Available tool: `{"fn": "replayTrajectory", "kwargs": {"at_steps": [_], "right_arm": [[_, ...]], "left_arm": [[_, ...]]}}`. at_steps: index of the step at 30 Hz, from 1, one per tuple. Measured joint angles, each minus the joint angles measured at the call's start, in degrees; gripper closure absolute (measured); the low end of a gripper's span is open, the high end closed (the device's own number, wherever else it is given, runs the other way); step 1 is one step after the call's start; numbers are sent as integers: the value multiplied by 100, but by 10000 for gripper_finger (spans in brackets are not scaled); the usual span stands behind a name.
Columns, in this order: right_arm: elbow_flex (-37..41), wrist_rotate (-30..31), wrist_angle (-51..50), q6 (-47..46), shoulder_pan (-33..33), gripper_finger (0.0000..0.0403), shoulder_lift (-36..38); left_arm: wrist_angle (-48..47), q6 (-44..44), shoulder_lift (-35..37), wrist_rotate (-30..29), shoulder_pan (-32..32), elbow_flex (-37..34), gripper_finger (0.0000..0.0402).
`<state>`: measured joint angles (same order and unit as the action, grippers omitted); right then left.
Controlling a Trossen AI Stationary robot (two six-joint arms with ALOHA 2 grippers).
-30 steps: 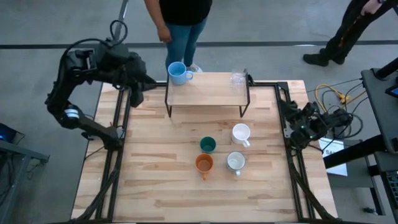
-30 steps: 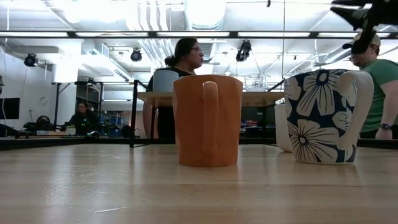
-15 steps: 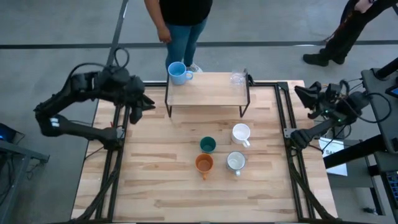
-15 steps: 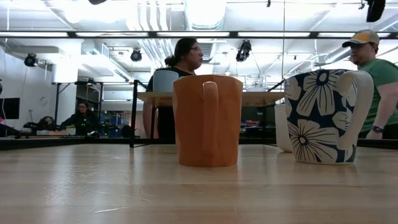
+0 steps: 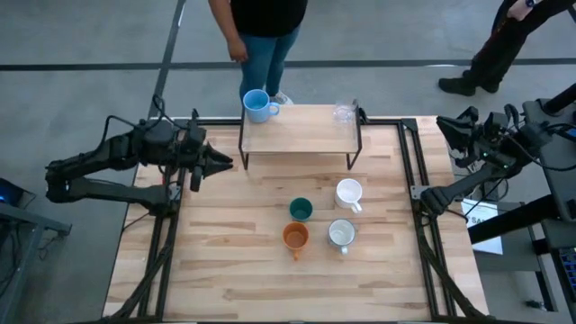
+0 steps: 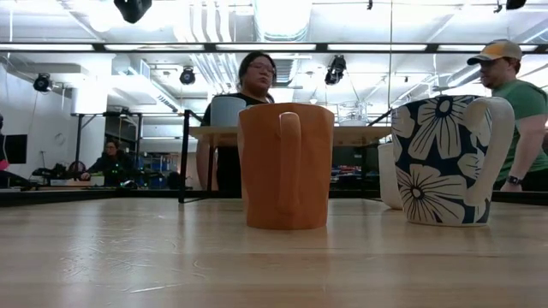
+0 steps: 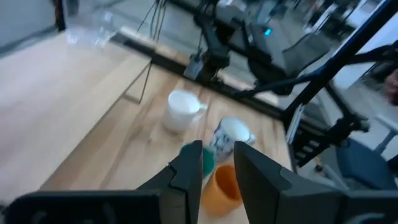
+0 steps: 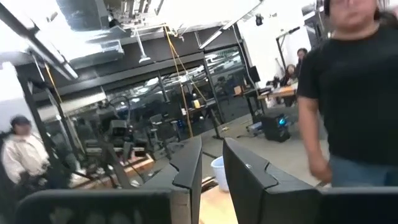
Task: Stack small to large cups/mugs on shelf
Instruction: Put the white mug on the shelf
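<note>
Dark fingers of the left pincer (image 5: 219, 162) are standing slightly apart with nothing between them, hovering over the counter's (image 5: 225, 270) left edge, just beside the shelf's (image 5: 301, 130) left legs and pointing across the counter toward the grouped mugs. In the left wrist view, the pincer's fingers (image 7: 189, 168) are framing the dark green cup (image 7: 205, 160), with the orange mug (image 7: 221, 186), the flowered grey-white mug (image 7: 231, 134) and the white mug (image 7: 181, 111) close around it. The right pincer (image 5: 447, 130) is hanging off the counter's right edge, well apart from every vessel; its fingers (image 8: 186, 165) are also showing a narrow gap and gripping nothing. On the shelf, the light blue mug (image 5: 257, 104) is standing at the left end and the clear glass (image 5: 343, 112) at the right end. The remaining four vessels are sitting on the counter in front of the shelf: the dark green cup (image 5: 301, 210), white mug (image 5: 349, 193), orange mug (image 5: 295, 237) and grey-white mug (image 5: 341, 234). By this reading, two of six vessels are placed and four are awaiting transfer; whether the order by size is correct cannot be judged.
</note>
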<state>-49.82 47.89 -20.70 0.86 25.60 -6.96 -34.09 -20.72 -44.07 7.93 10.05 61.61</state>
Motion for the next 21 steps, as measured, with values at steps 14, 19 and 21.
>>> {"fn": "replayTrajectory", "kwargs": {"at_steps": [14, 19, 21], "right_arm": [[-1284, 1040, -401, 1140, 1, 344, -1472], [-1501, 1071, -652, 619, -2, 344, -1655], [-1524, 1086, -652, 451, -2, 344, -1670]], "left_arm": [[3726, 174, -283, -8, -1, -618, 324], [4710, 542, -580, -98, -1, -602, 324], [4757, 590, -690, -106, -1, -483, 324]]}}
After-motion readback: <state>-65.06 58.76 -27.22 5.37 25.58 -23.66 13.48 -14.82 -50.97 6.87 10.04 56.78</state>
